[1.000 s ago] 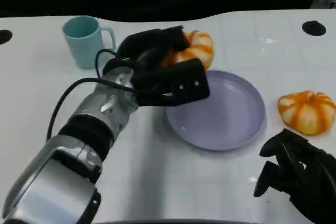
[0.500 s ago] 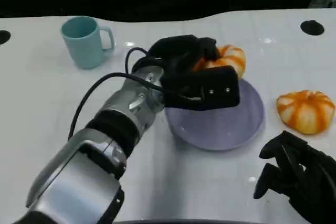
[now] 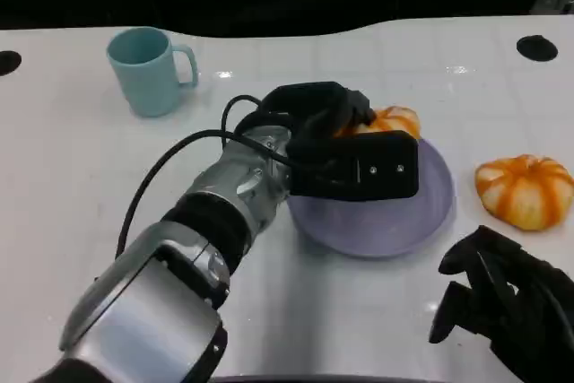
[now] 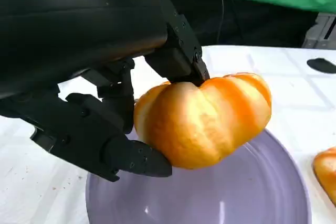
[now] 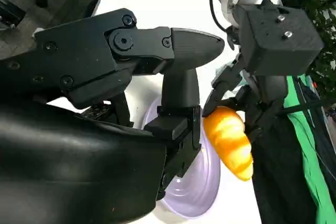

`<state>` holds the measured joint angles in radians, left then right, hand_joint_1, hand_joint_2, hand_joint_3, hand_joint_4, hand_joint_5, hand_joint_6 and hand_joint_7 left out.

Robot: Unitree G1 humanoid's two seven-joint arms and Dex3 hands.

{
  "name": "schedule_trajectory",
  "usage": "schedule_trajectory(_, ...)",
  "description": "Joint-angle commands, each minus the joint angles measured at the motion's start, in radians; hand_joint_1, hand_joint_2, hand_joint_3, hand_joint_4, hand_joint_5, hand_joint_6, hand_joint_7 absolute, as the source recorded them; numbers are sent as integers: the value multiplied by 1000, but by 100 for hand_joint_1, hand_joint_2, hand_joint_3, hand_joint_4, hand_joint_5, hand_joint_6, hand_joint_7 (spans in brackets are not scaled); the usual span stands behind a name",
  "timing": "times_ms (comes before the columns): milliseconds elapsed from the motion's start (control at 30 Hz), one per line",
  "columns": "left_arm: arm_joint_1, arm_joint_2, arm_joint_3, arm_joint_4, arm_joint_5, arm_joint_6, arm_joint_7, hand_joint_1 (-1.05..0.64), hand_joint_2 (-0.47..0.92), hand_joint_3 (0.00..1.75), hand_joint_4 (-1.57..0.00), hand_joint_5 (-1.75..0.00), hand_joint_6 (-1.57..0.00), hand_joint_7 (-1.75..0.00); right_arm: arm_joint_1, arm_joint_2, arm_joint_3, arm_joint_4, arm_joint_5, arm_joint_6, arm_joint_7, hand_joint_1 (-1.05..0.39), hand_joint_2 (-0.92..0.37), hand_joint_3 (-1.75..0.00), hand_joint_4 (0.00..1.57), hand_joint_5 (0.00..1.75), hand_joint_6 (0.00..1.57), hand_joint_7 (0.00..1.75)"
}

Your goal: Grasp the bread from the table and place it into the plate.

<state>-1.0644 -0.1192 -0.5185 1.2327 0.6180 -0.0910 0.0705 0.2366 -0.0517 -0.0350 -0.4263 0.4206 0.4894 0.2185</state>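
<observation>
1. Left hand (image 3: pixel 345 154) fingers (image 4: pixel 113 148) grasp the bread (image 4: pixel 205 119), hanging above the plate (image 3: pixel 408 226).
2. Right hand (image 3: pixel 502 307): curled, holding nothing.
3. Risk: release near the far rim (bread could roll onto the worktop (image 3: pixel 81 177)).

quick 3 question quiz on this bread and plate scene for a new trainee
1. True or false: the left hand holds a bread above the plate.
2. What lies on the table right of the plate? A) a spoon B) a second bread C) a bowl
3. Fill in: the teal ____ stands at the far left.

Key: 1 true. 2 B. 3 mug. The right hand holds nothing.
</observation>
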Motion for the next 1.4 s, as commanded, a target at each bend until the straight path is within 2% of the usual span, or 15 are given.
schedule_trajectory(33, -43, -3, -18, 10, 16, 24, -26, -32, 92, 25, -59, -131, -85, -6, 6, -2, -8, -8, 12, -9, 0, -45, -92, -41, 62, 175, 48, 160)
schedule_trajectory(67, -45, -4, -21, 10, 19, 29, -32, -30, 92, 19, -58, -148, -86, -6, 6, -2, -8, -6, 13, -11, 2, -44, -92, -41, 62, 175, 48, 161)
schedule_trajectory(133, -47, -7, -21, 15, 17, 32, -43, -30, 91, 12, -61, -167, -91, -8, 5, -4, -7, -5, 10, -15, 4, -45, -92, -41, 62, 175, 48, 161)
schedule_trajectory(200, -46, -8, -12, 19, 4, 24, -56, -32, 90, 6, -64, -166, -96, -8, 5, -5, -8, -4, 10, -16, 5, -45, -92, -41, 63, 175, 48, 161)
schedule_trajectory(300, -44, -3, -6, 21, -8, 10, -71, -40, 92, 6, -67, -143, -80, -1, 3, -4, -12, -4, 13, -9, 1, -45, -92, -42, 64, 175, 49, 161)
schedule_trajectory(333, -44, 1, -6, 20, -9, 3, -78, -46, 92, 9, -59, -115, -70, -1, 2, -5, -14, -3, 14, -9, 2, -45, -92, -41, 64, 175, 49, 161)
schedule_trajectory(400, -47, 8, -10, 18, -6, -7, -96, -51, 92, 14, -44, -85, -59, 0, 0, -8, -16, 0, 17, -11, 7, -45, -92, -41, 64, 175, 49, 161)
schedule_trajectory(533, -56, 27, -22, 12, 7, -10, -149, -63, 92, 27, -22, -45, -46, 0, -2, -8, -21, 3, 17, -7, 3, -45, -92, -40, 64, 175, 49, 160)
schedule_trajectory(633, -56, 40, -27, 4, 9, -12, -174, -72, 92, 35, -16, -34, -38, 0, -5, -9, -23, 11, 17, -14, 11, -44, -92, -41, 64, 175, 50, 161)
schedule_trajectory(900, -55, 92, 17, -58, -42, -18, -320, -78, 92, 44, -6, -27, -30, 0, -11, -7, -30, 16, 16, -2, 4, -44, -92, -40, 65, 175, 51, 161)
schedule_trajectory(1167, -4, 156, 62, -177, -91, -42, -386, -78, 92, 45, -15, -30, -46, -7, -12, -14, -27, 9, 8, -2, 4, -44, -92, -41, 64, 175, 50, 161)
schedule_trajectory(1400, 86, 196, 135, -321, -177, -6, -420, -76, 92, 45, -14, -30, -39, -2, -11, -8, -22, 3, 5, 6, -8, -44, -92, -40, 64, 175, 49, 162)
